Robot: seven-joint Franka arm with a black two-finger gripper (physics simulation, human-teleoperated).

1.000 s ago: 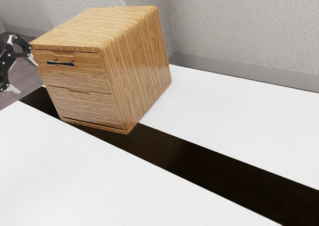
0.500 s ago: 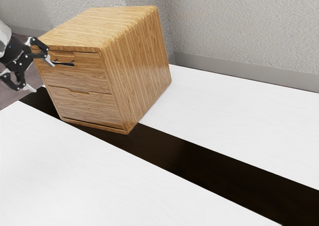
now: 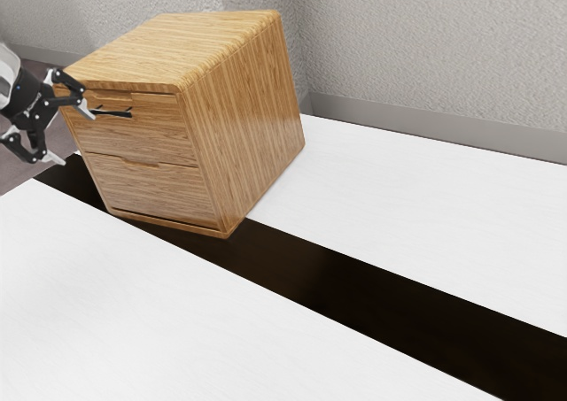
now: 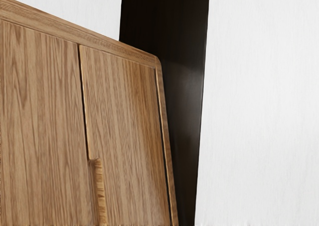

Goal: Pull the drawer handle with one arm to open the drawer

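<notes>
A bamboo-wood cabinet stands at the back left of the table, tilted slightly. Its top drawer carries a thin black bar handle; the front sits nearly flush with the cabinet. My black gripper comes in from the exterior view's left edge, open. One silver fingertip is at the handle's left end and the other hangs lower, off the cabinet's corner. The wrist view looks close onto the drawer fronts, with the lower drawer's wooden lip pull beside the seam between them.
The lower drawer sits closed beneath the top one. The cabinet stands on a black strip running between two white table surfaces. A grey wall rises behind.
My gripper came in from the exterior view's left edge toward the handle's left end, then settled slightly back and down. The cabinet and drawers have not moved.
</notes>
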